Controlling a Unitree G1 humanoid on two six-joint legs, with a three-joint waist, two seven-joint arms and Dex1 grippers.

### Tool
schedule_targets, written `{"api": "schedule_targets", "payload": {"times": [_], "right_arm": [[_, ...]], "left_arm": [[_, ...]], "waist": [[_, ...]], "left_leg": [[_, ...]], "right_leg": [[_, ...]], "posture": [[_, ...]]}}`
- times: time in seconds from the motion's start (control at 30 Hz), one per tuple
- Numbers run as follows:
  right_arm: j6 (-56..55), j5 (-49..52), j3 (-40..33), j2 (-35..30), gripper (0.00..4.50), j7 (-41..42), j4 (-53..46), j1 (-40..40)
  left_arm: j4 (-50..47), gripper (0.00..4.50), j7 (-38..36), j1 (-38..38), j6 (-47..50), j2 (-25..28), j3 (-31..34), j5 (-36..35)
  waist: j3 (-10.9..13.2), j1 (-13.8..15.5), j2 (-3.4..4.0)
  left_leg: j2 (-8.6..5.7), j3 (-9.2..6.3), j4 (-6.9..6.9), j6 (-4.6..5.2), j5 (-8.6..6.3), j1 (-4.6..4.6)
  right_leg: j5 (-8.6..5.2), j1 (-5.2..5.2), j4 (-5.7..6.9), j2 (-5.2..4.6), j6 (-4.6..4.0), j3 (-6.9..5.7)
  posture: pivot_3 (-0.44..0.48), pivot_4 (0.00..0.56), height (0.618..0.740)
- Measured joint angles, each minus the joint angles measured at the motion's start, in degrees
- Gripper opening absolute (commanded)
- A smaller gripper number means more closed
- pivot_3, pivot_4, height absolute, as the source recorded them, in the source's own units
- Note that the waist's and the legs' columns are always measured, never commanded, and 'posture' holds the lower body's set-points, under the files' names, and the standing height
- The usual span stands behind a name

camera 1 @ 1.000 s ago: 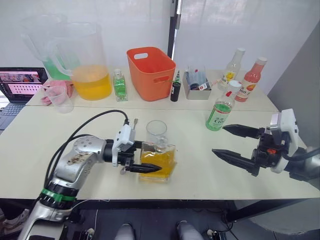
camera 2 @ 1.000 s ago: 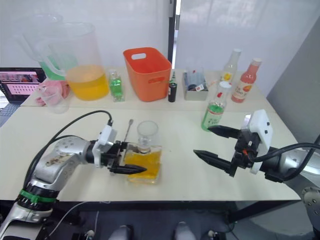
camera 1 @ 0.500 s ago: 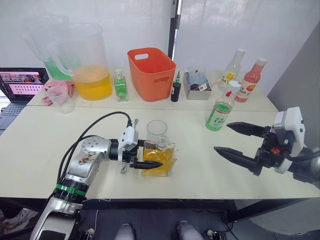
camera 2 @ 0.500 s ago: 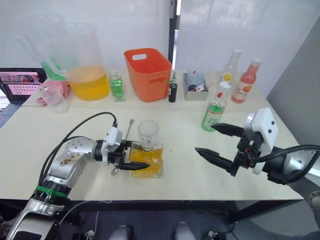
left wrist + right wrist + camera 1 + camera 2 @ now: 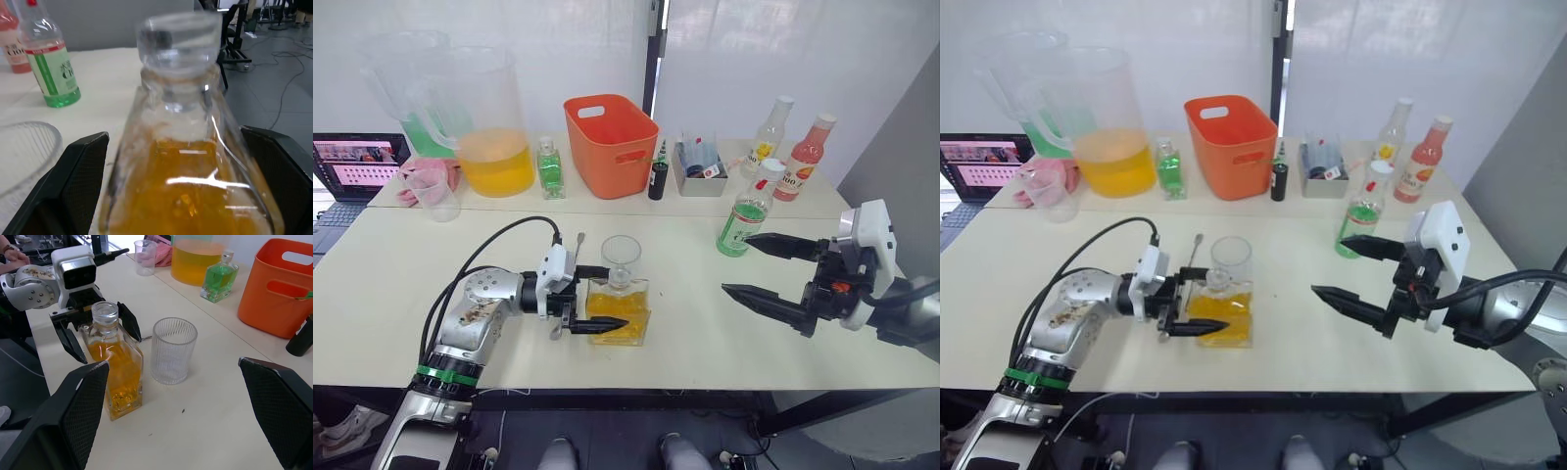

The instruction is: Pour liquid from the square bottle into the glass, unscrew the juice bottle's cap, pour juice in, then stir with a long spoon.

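Note:
The square bottle [image 5: 619, 309], clear with amber liquid and a glass stopper, stands near the table's front edge. My left gripper [image 5: 599, 300] is open, one finger on each side of the bottle, close to its walls. The ribbed empty glass [image 5: 621, 257] stands right behind the bottle. The long spoon [image 5: 574, 257] lies on the table next to my left gripper. The juice bottle [image 5: 744, 219], green with a white cap, stands upright to the right. My right gripper [image 5: 736, 262] is open and holds nothing, just in front of the juice bottle.
Along the back stand an orange basket [image 5: 612, 142], a large pitcher of orange liquid [image 5: 494, 132], a small green bottle [image 5: 548, 166], a clear box [image 5: 697, 162] and two more bottles [image 5: 803, 152]. A plastic cup [image 5: 435, 191] and a laptop [image 5: 347, 166] are at far left.
My right gripper has drifted a little to the left, nearer the juice bottle. My left gripper stays astride the square bottle, which has shifted and turned slightly.

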Motion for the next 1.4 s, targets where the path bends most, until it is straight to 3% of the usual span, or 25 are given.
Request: {"api": "schedule_targets", "payload": {"times": [0.27, 0.3, 0.43, 0.57, 0.77, 1.07, 1.27, 1.4], "right_arm": [[-0.4, -0.12, 1.63, 0.91, 4.5, -0.36, 0.38, -1.03], [-0.4, -0.14, 1.69, 1.03, 4.5, -0.51, 0.36, -1.02], [-0.4, -0.11, 1.79, 1.35, 4.5, -1.4, 0.04, -1.02], [-0.39, -0.27, 3.24, 1.47, 4.5, -2.49, -0.64, -2.29], [0.33, -2.83, 14.42, 3.84, 4.5, -5.38, -2.08, -10.75], [1.52, -9.91, 29.85, 13.28, 4.5, -9.25, 0.14, -19.49], [3.42, -12.98, 32.88, 17.34, 4.5, -10.63, 3.19, -21.38], [3.4, -15.54, 34.6, 20.4, 3.29, -10.9, 4.47, -21.43]], "left_arm": [[-0.83, 4.49, -1.12, -0.16, 1.0, 1.3, -0.37, -0.18], [-0.67, 3.94, -1.37, -0.25, 0.9, 1.31, -0.54, 0.02], [1.03, 2.78, -2.17, -1.4, 0.42, 1.13, -0.96, 0.82], [2.43, 2.78, -2.93, -2.02, -0.46, 0.66, -1.11, 1.29], [4.96, 2.78, -3.84, -3.51, -2.36, -0.36, -1.93, 2.39], [5.91, 2.78, -3.76, -4.27, -2.64, -0.7, -2.58, 2.53], [5.81, 2.78, -3.51, -4.38, -2.33, -0.69, -2.72, 2.6], [5.81, 2.78, -3.42, -4.53, -1.86, -0.69, -2.72, 2.6]], "waist": [[0.0, -0.01, 0.0], [0.0, 0.0, 0.0], [0.0, 0.02, 0.0], [-0.01, 0.11, 0.01], [-0.01, 0.42, 0.03], [-0.03, 0.73, 0.05], [-0.03, 0.74, 0.06], [-0.03, 0.74, 0.06]], "left_leg": [[0.0, 0.0, 0.0, 0.0, 0.0, 0.01], [0.0, 0.0, 0.0, 0.0, 0.0, 0.01], [0.0, 0.0, 0.01, 0.0, 0.0, 0.01], [0.0, 0.0, 0.04, 0.0, 0.0, 0.02], [0.0, -0.01, 0.23, -0.01, -0.01, 0.2], [0.0, -0.02, 0.3, -0.01, -0.01, 0.2], [0.0, -0.03, 0.31, -0.01, -0.01, 0.2], [0.0, -0.04, 0.31, -0.01, -0.01, 0.2]], "right_leg": [[0.0, 0.01, 0.0, 0.0, 0.0, 0.0], [0.0, 0.01, 0.0, 0.0, 0.0, 0.0], [0.0, 0.01, 0.0, 0.0, 0.0, 0.0], [0.0, 0.05, 0.0, 0.0, 0.0, 0.0], [0.02, 0.29, -0.03, 0.0, -0.04, 0.0], [0.03, 0.39, -0.06, 0.0, -0.07, 0.0], [0.04, 0.41, -0.05, 0.0, -0.07, -0.01], [0.04, 0.41, -0.05, 0.0, -0.07, -0.01]], "posture": [[0.0, 0.15, 0.74], [0.0, 0.15, 0.74], [0.0, 0.15, 0.74], [0.0, 0.15, 0.74], [0.0, 0.15, 0.74], [0.0, 0.15, 0.74], [0.0, 0.15, 0.74], [0.0, 0.15, 0.74]]}}
